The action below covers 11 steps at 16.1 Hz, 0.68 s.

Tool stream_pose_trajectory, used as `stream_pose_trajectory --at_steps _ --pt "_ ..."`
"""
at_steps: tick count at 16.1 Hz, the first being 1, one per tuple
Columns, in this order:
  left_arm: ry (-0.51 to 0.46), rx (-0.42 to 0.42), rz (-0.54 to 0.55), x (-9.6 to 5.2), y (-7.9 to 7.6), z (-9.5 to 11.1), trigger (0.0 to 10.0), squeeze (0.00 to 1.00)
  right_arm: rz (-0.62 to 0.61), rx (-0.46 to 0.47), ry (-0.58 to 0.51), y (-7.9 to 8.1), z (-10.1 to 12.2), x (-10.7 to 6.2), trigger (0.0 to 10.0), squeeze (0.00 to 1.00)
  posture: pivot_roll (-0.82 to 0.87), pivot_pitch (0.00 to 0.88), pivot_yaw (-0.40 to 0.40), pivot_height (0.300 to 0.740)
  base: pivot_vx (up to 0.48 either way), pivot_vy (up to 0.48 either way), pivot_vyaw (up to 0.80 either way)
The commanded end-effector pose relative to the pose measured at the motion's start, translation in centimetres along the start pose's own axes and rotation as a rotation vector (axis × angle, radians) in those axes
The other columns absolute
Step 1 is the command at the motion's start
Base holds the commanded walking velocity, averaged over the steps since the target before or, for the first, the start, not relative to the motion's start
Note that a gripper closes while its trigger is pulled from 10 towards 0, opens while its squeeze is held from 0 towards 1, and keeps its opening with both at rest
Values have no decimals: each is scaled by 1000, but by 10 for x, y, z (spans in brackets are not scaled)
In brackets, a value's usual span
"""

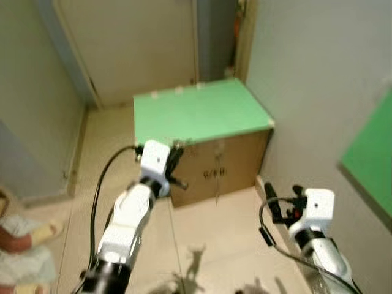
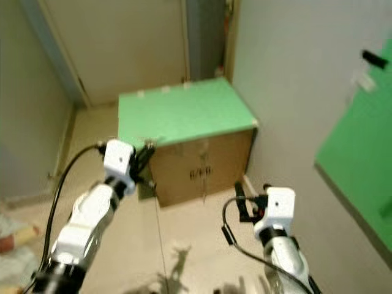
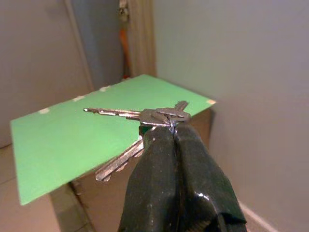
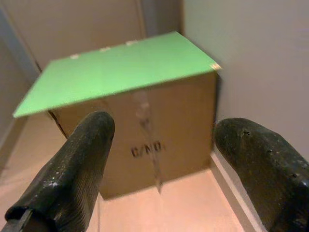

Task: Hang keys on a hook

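Right gripper (image 4: pixel 159 159): nearest to us, low on our right; we see its two black fingers spread wide apart with nothing between them, pointed toward the box.
Left gripper (image 3: pixel 173 133): raised ahead on our left, at the near edge of the box top; its fingers are pressed together, pinching the keys by their ring.
Keys (image 3: pixel 145 118): we see a small silver bunch held at the left fingertips, one key sticking out level, another drooping below, all hanging just above the near edge of the green sheet.
Cardboard box (image 1: pixel 214 171): we see it on the floor against the right wall, just beyond the grippers, black lettering on its front face.
Green sheet (image 1: pixel 196 110): covers the top of the box.
Green panel (image 2: pixel 361 159): on the wall to our right, a small dark peg (image 2: pixel 373 58) at its upper edge.
Door (image 1: pixel 135 43): we see it closed, behind the box.
Person: partly in view at our far left, low on the floor.
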<state>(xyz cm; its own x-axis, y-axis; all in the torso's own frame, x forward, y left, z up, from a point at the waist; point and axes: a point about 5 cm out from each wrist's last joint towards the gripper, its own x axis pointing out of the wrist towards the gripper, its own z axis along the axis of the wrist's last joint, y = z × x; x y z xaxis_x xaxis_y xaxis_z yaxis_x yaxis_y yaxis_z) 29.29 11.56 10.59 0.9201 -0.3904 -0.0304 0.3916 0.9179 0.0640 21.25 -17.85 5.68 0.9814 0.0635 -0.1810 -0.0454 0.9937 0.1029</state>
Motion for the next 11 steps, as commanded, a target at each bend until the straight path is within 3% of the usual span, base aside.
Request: stream_pose_trajectory --at_steps 1,8,11 --pt "9 7 9 -1 4 -1 10000 0 4 6 9 3 0 1 10000 0 -184 0 61 740 0 0 0" --pt "23 114 -60 7 11 -1 10000 0 35 -8 -5 6 4 5 10000 0 -186 0 66 740 0 0 -611" --pt "31 104 -104 9 7 -2 10000 0 24 -4 0 3 3 4 10000 0 -196 0 73 740 0 0 -613"
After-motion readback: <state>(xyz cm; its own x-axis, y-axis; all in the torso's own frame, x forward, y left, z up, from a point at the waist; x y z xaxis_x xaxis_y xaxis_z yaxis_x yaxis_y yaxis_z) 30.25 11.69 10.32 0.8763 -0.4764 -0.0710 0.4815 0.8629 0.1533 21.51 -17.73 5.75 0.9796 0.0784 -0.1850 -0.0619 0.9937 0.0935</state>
